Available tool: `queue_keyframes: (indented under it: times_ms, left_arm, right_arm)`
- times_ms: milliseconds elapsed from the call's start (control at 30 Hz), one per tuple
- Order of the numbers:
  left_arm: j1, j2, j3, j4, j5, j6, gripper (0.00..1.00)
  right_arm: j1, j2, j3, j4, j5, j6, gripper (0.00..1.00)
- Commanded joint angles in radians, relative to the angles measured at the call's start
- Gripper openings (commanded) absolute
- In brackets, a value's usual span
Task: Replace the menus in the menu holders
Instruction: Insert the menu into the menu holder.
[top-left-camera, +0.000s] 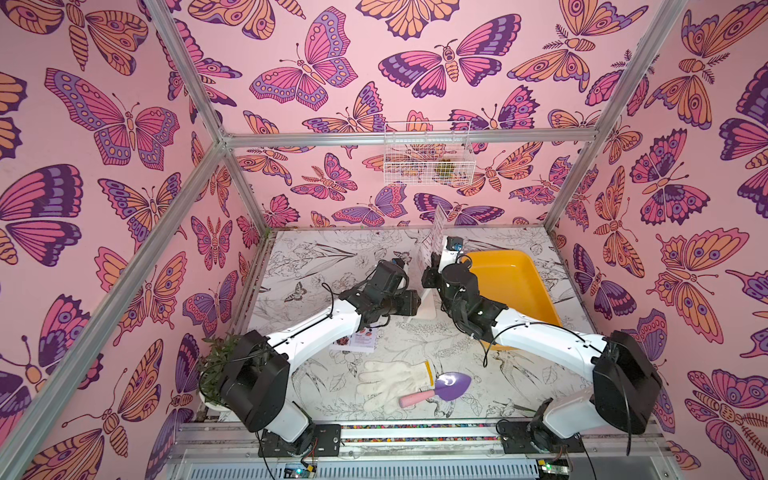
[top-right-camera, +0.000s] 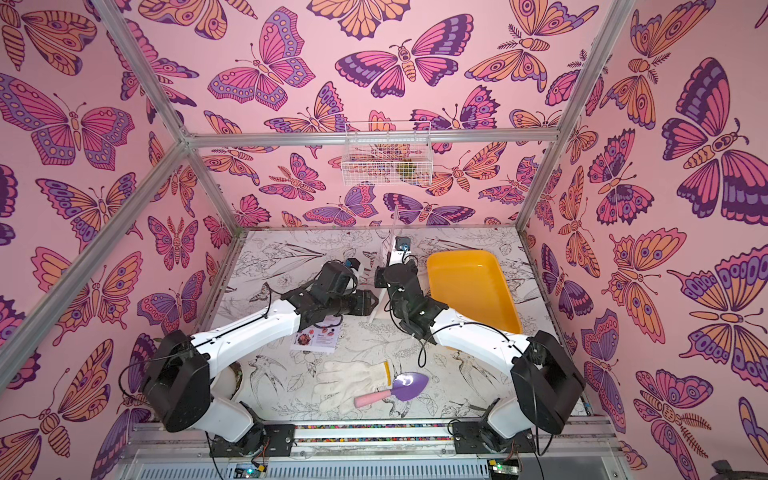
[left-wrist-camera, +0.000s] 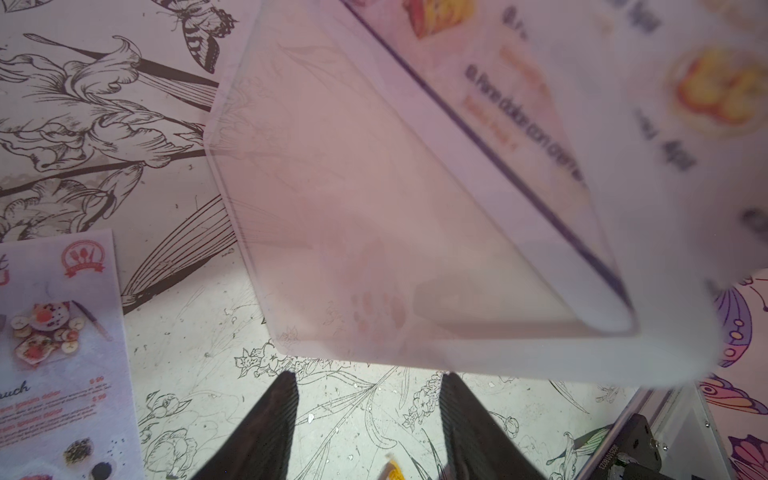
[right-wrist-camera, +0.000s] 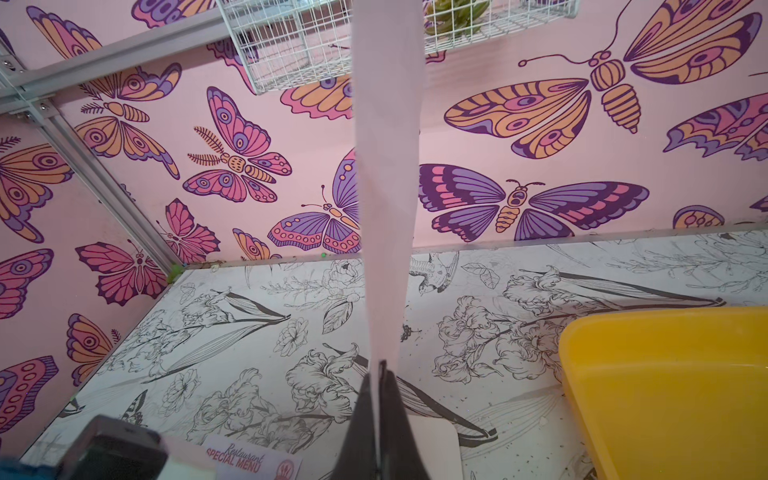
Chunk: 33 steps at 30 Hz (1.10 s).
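One white menu (right-wrist-camera: 386, 208) upright, edge pinched in right claw (right-wrist-camera: 380, 368); pale red-headed menu (left-wrist-camera: 58, 332) flat; left claw (left-wrist-camera: 370, 376) spread.

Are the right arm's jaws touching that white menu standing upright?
Touching. The right wrist view shows the right gripper pinched shut on the edge of the white menu, with no gap.

Walls (top-left-camera: 374, 62): pink, printed with purple and orange butterflies, edged by aluminium frame (top-left-camera: 311, 140). Surface (top-left-camera: 415, 345): white, black line-drawn flowers and birds. White wire basket (top-left-camera: 428, 166) on far wall.
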Motion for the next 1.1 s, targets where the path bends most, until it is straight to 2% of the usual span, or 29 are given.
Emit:
queue_keyframes:
  times_ms: [0,167,500,767,900,1067]
  left_arm:
    - [-0.004,0.023,0.000,0.028,0.014,-0.008,0.58]
    - [-0.004,0.026,-0.007,0.038,0.016,-0.019,0.58]
    - [-0.004,0.021,-0.023,0.044,-0.031,-0.056,0.58]
    - [0.002,0.014,-0.019,0.045,-0.050,-0.053,0.58]
    - [0.011,0.012,-0.017,0.044,-0.055,-0.051,0.58]
    - [0.017,0.009,-0.007,0.035,-0.063,-0.044,0.58]
  right_arm:
    - [0.016,-0.005,-0.043,0.110,0.051,-0.029,0.00]
    - [0.028,-0.004,-0.085,0.209,0.070,-0.054,0.00]
    - [0.043,0.019,-0.111,0.269,0.077,-0.068,0.00]
    - [0.050,0.014,-0.100,0.202,0.071,-0.069,0.05]
    - [0.050,0.009,-0.104,0.183,0.058,-0.058,0.10]
    - [0.047,-0.028,-0.083,0.101,0.083,-0.061,0.31]
